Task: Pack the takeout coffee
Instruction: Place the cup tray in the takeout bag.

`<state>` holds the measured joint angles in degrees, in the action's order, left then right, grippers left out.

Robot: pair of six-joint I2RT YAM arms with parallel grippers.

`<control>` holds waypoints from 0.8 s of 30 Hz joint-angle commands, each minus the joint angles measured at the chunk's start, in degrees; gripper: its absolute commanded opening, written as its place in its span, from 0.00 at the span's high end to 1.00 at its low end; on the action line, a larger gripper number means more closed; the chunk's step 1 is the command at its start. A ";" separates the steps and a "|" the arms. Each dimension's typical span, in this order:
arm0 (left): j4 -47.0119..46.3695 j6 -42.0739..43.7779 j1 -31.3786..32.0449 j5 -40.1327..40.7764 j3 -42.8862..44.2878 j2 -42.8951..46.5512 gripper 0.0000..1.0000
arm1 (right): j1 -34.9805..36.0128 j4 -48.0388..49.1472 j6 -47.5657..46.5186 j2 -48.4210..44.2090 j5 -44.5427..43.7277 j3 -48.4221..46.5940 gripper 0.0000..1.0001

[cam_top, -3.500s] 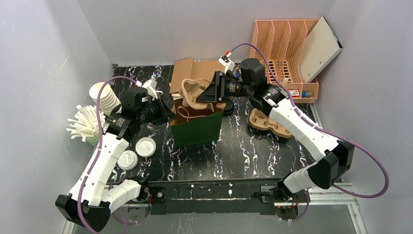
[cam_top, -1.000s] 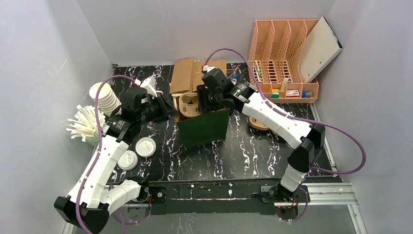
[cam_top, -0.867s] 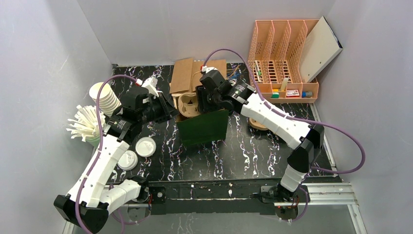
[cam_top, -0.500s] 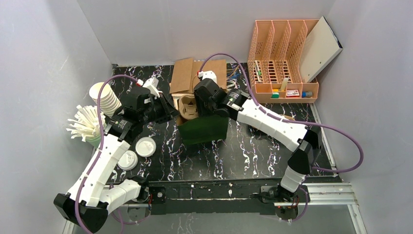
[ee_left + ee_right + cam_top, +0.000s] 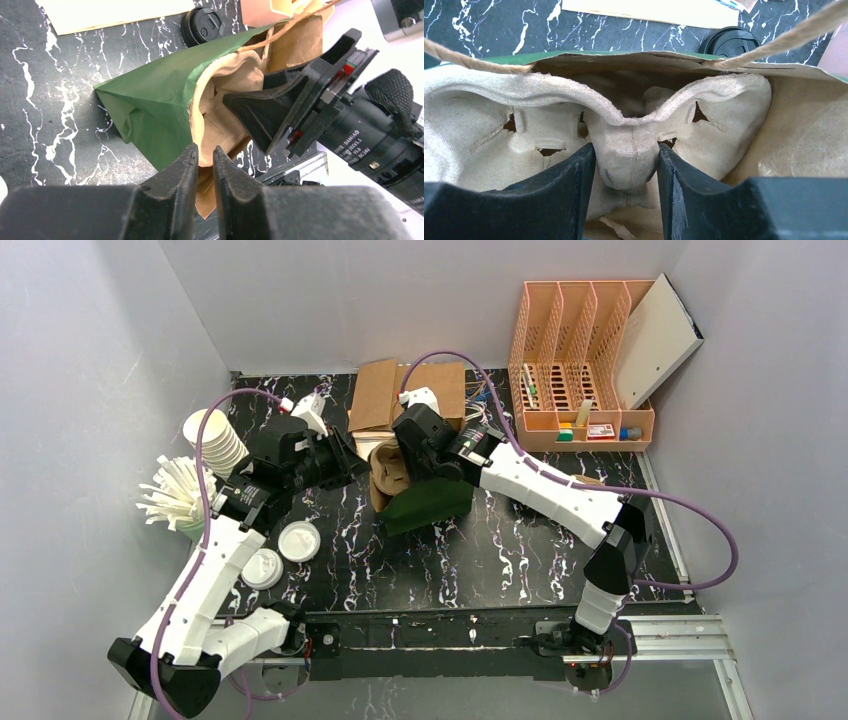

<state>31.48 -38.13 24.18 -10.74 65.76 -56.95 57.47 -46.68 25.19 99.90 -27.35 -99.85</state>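
From above, the green bag (image 5: 430, 504) stood on the surface (image 5: 520, 550), cup carrier (image 5: 387, 468) at its mouth. Left wrist: the left end effector (image 5: 204, 152), narrow, held nothing beside the bag's rim. Right wrist: the right end effector (image 5: 626, 152) clamped the carrier's centre ridge.

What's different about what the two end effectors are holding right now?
The left end effector holds nothing, jaws almost together; the right end effector clamps the thick middle ridge of the pulp cup carrier, jaws wider apart. Only the right one grips at the bag's mouth.
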 commanded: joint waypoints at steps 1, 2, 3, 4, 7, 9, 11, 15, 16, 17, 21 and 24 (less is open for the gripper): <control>3.46 4.22 0.25 3.32 4.30 -1.18 0.78 | -0.08 -2.00 -3.55 -0.92 2.64 -0.49 0.45; 4.36 5.10 0.25 3.64 5.04 -1.96 0.75 | -0.08 -1.21 -3.64 -1.49 3.34 -0.18 0.45; 5.23 5.53 0.25 3.79 5.75 -2.73 0.73 | -0.12 -0.66 -3.66 -1.89 3.91 0.07 0.45; 5.83 5.79 0.25 3.70 6.00 -3.40 0.71 | -0.09 -0.36 -3.63 -2.18 4.25 0.05 0.45; 6.30 6.04 0.46 3.32 5.16 -4.26 0.66 | -0.14 -0.09 -3.27 -2.51 4.44 -0.20 0.45; 6.31 6.05 0.76 3.80 4.25 -4.24 0.64 | -0.17 -0.16 -3.19 -2.43 4.42 -0.34 0.45; 6.43 6.26 1.07 4.19 3.44 -4.22 0.64 | -0.19 -0.34 -2.93 -2.35 4.33 -0.43 0.45; 7.32 6.27 1.78 4.20 2.76 -4.22 0.65 | -0.19 -0.26 -2.68 -2.34 4.26 -0.43 0.45; 7.49 6.31 1.95 4.17 2.63 -4.22 0.68 | -0.23 -0.18 -2.61 -2.38 4.26 -0.36 0.45; 7.65 6.31 2.14 4.31 2.49 -4.22 0.71 | -0.18 -0.08 -2.60 -2.42 4.24 -0.30 0.45; 7.67 6.31 2.74 5.01 1.88 -4.88 0.73 | -0.17 0.18 -2.44 -2.50 4.65 -0.38 0.45; 7.78 6.36 3.12 6.10 2.14 -5.76 0.82 | -0.17 0.18 -2.34 -2.60 4.56 -0.32 0.45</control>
<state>37.80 -32.58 26.65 -6.46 68.05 -61.80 57.39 -46.52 23.14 99.15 -23.00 -99.85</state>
